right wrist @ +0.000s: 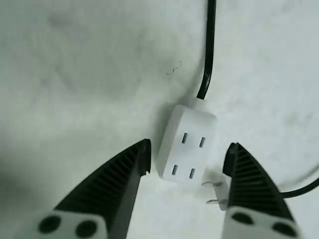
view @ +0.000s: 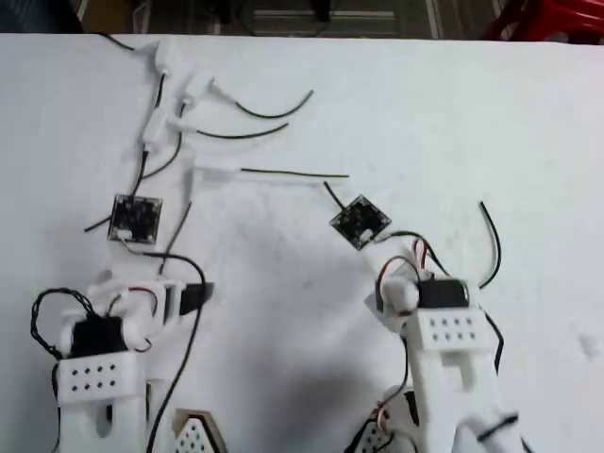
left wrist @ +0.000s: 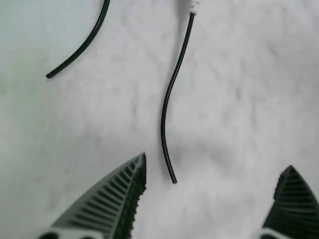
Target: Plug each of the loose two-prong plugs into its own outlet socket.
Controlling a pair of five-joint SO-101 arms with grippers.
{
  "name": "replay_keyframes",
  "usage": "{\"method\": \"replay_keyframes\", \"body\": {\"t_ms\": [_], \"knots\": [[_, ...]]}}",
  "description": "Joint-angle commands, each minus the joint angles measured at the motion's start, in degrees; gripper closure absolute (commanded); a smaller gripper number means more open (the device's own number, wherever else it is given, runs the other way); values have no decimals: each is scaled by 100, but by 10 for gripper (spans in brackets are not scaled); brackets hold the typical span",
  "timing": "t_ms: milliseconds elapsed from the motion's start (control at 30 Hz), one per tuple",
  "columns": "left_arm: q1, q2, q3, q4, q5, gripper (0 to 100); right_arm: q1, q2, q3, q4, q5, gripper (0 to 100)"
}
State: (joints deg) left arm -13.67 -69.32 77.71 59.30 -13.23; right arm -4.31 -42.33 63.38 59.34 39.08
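Observation:
Two square camera boards sit on my arms over the white table, one at the left (view: 135,219) and one at centre right (view: 360,222). My right gripper (right wrist: 187,164) is open just above an outlet block (right wrist: 187,144), a finger on each side of it, not touching. A small two-prong plug (right wrist: 215,193) lies against that block beside one finger. My left gripper (left wrist: 209,184) is open over bare table, with the loose end of a black wire (left wrist: 169,124) between its fingers. Several white plugs (view: 203,90) with black wires lie at the far left.
A second black wire (left wrist: 84,40) curves past farther out from the left gripper. A loose curved wire (view: 493,245) lies right of the right arm (view: 444,321). The arms' own cables hang near the left arm (view: 90,368). The table's far edge (view: 377,38) runs along the top.

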Motion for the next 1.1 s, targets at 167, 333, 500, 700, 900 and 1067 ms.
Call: {"method": "replay_keyframes", "body": {"t_ms": [167,333,500,700,900,1067], "knots": [[-22,-233,70,-202,53,608,136,2334,-967,-567,-334,753],[-22,-233,79,-202,53,608,207,3275,-1521,-567,-352,755],[-31,-242,79,-202,62,608,400,3697,-2031,-233,-958,871],[-57,-242,88,-334,62,608,382,4101,-2470,418,-993,943],[-40,-242,114,-431,79,608,-13,4321,-3771,1068,-2435,943],[-48,-251,185,-580,343,608,-655,4523,-4976,1209,-3622,943]]}}
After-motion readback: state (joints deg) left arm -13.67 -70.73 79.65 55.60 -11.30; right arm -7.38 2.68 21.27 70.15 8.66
